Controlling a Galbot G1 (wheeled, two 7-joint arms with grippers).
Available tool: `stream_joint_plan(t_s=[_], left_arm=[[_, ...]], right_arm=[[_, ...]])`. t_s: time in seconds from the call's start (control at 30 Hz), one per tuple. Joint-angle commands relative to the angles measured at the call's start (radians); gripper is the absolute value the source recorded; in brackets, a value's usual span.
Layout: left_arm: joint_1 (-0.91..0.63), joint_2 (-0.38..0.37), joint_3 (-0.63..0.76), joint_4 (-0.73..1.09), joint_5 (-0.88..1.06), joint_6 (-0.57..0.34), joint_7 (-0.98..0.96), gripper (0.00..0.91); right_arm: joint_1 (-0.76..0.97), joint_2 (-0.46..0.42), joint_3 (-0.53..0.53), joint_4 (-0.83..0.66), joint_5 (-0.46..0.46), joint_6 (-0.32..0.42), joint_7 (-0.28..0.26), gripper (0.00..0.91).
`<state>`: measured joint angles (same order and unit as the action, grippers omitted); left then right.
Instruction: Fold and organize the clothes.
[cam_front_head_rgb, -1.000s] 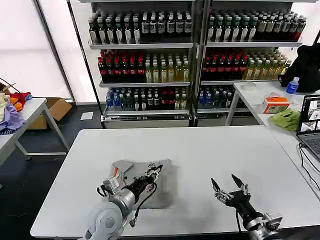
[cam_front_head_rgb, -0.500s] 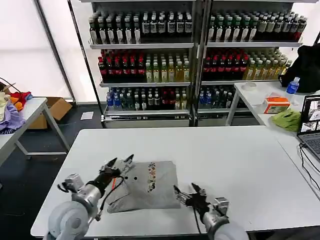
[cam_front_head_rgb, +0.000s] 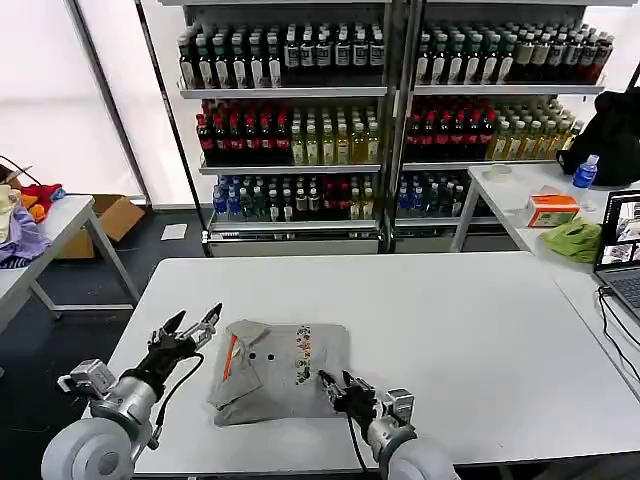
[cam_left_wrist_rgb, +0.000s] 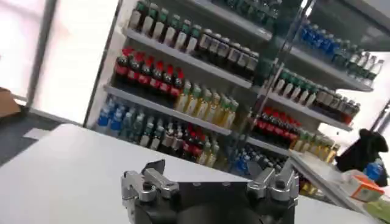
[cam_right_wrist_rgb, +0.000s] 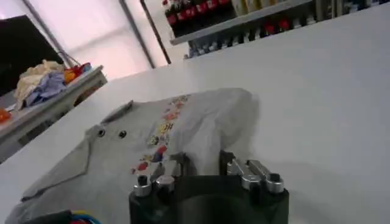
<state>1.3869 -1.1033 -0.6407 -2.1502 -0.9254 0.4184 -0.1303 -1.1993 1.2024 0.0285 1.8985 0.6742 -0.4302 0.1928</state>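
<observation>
A grey collared shirt (cam_front_head_rgb: 285, 368) lies folded on the white table (cam_front_head_rgb: 460, 320), with orange trim at its collar, buttons and a small multicoloured chest print. My left gripper (cam_front_head_rgb: 197, 316) hovers open just left of the shirt, with nothing between its fingers; in the left wrist view the left gripper (cam_left_wrist_rgb: 210, 176) points at the bottle shelves. My right gripper (cam_front_head_rgb: 338, 380) is at the shirt's near right edge. In the right wrist view the right gripper (cam_right_wrist_rgb: 203, 159) is open, its dark fingertips (cam_right_wrist_rgb: 181, 162) resting on the grey shirt (cam_right_wrist_rgb: 183, 122).
Shelves of bottles (cam_front_head_rgb: 300, 110) stand behind the table. A side table at the left holds lilac, orange and red fabrics (cam_front_head_rgb: 20, 230). The right-hand table carries a lime-green cloth (cam_front_head_rgb: 574, 240), an orange box (cam_front_head_rgb: 552, 209) and a laptop (cam_front_head_rgb: 620, 255).
The left gripper has pulled back leftwards off the shirt. The right gripper has moved left across the table to the shirt's near right edge. The shirt now lies flatter, collar showing.
</observation>
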Motion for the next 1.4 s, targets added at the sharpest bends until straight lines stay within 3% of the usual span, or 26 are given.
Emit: stream_joint_plan(t_s=[0.03,0.23,0.33,0.6,0.63,0.87,1.0,1.07,1.23,1.3,1.4], left_arm=[[0.046,-0.011,-0.082,-0.021,0.014,-0.007,0.018,0.907],[0.055,-0.005,-0.107,-0.002,0.010,-0.011,0.024,0.907],[0.055,-0.006,-0.107,0.007,0.007,-0.011,0.026,0.907],[0.031,-0.023,-0.078,0.017,0.015,-0.010,0.025,0.907],[0.026,-0.023,-0.078,0.019,0.015,-0.011,0.023,0.907],[0.000,-0.027,-0.045,0.018,0.027,-0.009,0.024,0.907],[-0.014,-0.044,-0.018,0.007,0.044,-0.007,0.024,0.907],[-0.022,-0.053,-0.005,0.002,0.048,-0.007,0.024,0.907],[-0.039,-0.072,0.029,0.009,0.074,-0.008,0.025,0.907],[-0.034,-0.081,0.033,0.011,0.081,-0.010,0.028,0.907],[-0.025,-0.087,0.026,0.012,0.084,-0.012,0.030,0.907]], right_arm=[[0.009,-0.122,0.091,0.002,-0.091,0.070,-0.123,0.000],[-0.039,-0.279,0.232,0.027,-0.082,0.065,-0.187,0.000],[-0.098,-0.339,0.295,0.041,-0.084,0.062,-0.192,0.000],[-0.172,-0.336,0.368,0.040,-0.152,0.031,-0.144,0.000],[-0.170,-0.316,0.372,0.038,-0.164,0.034,-0.128,0.907],[-0.216,-0.275,0.465,0.142,-0.181,0.038,-0.127,0.907],[-0.222,-0.248,0.509,0.193,-0.197,0.027,-0.094,0.907],[-0.168,-0.217,0.441,0.206,-0.187,0.060,-0.062,0.907],[0.022,-0.088,0.164,0.045,-0.208,0.078,-0.074,0.907],[0.064,-0.039,0.103,-0.068,-0.211,0.065,-0.059,0.907],[0.044,-0.044,0.087,-0.126,-0.195,0.069,-0.050,0.907]])
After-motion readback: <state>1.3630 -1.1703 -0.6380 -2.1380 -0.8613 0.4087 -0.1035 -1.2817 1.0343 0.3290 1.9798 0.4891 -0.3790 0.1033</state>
